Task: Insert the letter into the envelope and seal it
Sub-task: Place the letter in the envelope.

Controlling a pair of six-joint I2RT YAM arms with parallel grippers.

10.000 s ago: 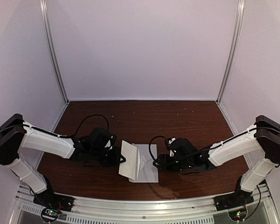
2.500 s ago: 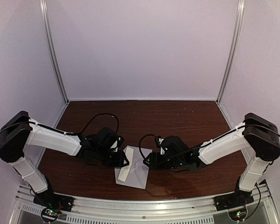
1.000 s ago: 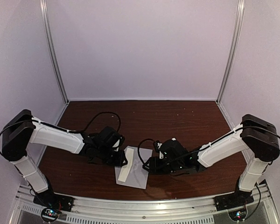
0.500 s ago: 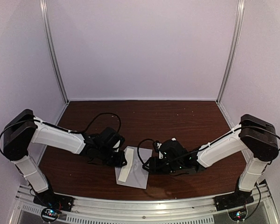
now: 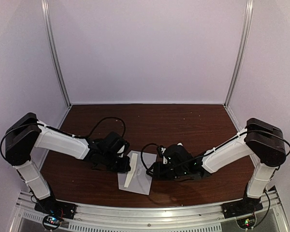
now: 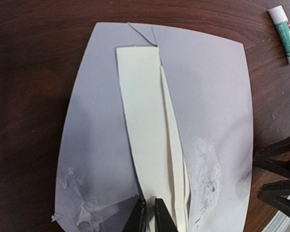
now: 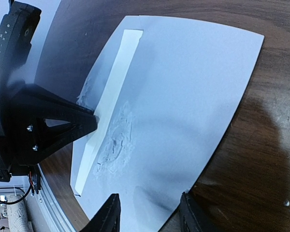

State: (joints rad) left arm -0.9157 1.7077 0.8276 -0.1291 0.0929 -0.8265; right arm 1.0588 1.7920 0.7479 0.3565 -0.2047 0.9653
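Pinches the letter (image 6: 145, 121) in the left claw (image 6: 150, 215), clenched down to a sliver on the paper's near part. Reads there as a long cream-white strip, folded, with a second layer peeking out along its right side. Runs over the middle of the envelope (image 6: 217, 96), a wider grey-lavender sheet lying flat underneath, marked by short seam lines at its far edge and crusty white wrinkles on either side of the strip. From the right wrist, looks tipped up on its long edge rather than flat; cannot tell how steeply. Has the right claw (image 7: 149, 198) on the opposite side, spread apart and gripping nothing, poised over the envelope's right edge, close to the letter yet apart from it. Leaves a glue stick (image 6: 284, 34), white with a green label, farther right on the table (image 6: 29, 72), well apart from the envelope. Carries all of it on dark reddish-brown wood grain, towards the near edge, just behind a metal rail (image 5: 150, 212). Closes off the space with plain pale lavender walls (image 5: 145, 48) and two slim metal posts (image 5: 55, 53) at the back corners.
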